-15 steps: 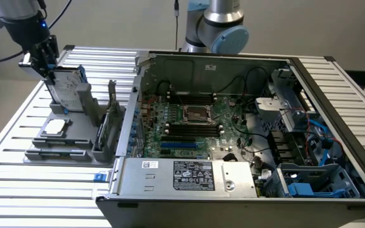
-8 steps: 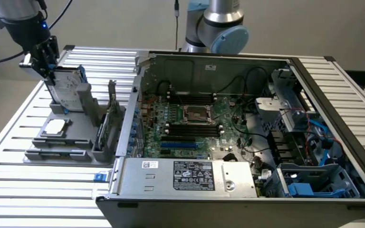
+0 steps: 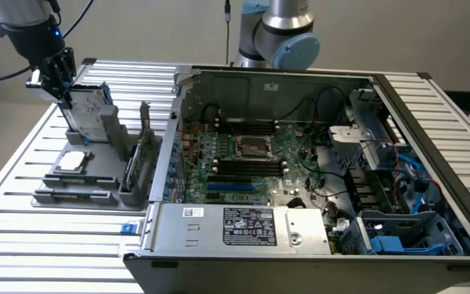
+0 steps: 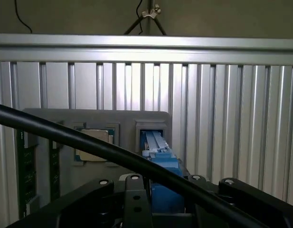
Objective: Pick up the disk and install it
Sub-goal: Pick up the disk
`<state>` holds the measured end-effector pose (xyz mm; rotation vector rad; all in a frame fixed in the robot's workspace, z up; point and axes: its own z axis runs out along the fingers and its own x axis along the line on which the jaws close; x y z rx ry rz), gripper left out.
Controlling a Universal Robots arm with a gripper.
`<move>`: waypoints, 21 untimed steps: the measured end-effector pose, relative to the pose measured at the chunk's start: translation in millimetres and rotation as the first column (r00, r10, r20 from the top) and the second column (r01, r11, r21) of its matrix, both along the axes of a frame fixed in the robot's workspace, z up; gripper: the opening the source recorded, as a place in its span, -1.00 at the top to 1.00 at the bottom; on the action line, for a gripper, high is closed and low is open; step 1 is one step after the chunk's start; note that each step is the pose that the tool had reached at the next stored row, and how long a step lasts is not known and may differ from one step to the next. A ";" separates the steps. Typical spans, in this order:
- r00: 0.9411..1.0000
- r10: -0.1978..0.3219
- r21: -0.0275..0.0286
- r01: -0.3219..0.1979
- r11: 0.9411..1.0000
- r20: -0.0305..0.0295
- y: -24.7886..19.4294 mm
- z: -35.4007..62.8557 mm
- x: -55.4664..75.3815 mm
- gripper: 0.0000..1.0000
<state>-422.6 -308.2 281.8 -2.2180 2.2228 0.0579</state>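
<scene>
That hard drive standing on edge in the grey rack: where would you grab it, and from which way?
Probably the disk's top edge, pinched across its two flat faces, coming straight down. It stands upright in the grey holder, so only its upper part is free. The gripper hangs right there.

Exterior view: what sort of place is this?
Probably a robotics lab bench for computer assembly: an opened computer case on a slatted metal table, a parts fixture beside it, the gripper at the disk.
</scene>
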 end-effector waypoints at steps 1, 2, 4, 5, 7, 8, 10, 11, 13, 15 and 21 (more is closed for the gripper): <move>1.000 -0.001 0.000 0.001 1.000 0.000 0.0 0.0 0.0 0.33; 1.000 -0.001 0.000 0.001 1.000 0.000 -0.1 0.0 0.0 0.33; 1.000 -0.002 0.000 0.002 1.000 0.000 -0.7 -0.1 0.0 0.33; 1.000 -0.003 0.000 0.003 1.000 0.000 -1.1 0.0 0.0 0.33; 1.000 -0.006 0.000 0.006 1.000 -0.001 -1.7 0.0 0.0 0.33; 1.000 -0.007 0.000 0.007 1.000 -0.001 -1.7 0.0 0.0 0.33; 1.000 -0.010 0.000 0.010 1.000 -0.001 -1.9 -0.1 0.0 0.34; 1.000 -0.011 0.000 0.011 1.000 -0.001 -2.0 -0.1 0.0 0.34; 1.000 -0.013 0.000 0.013 1.000 -0.001 -2.1 -0.2 0.0 0.34; 1.000 -0.015 0.000 0.015 1.000 -0.001 -2.3 -0.4 0.0 0.34; 1.000 -0.017 0.000 0.017 1.000 -0.001 -2.6 -0.5 0.0 0.34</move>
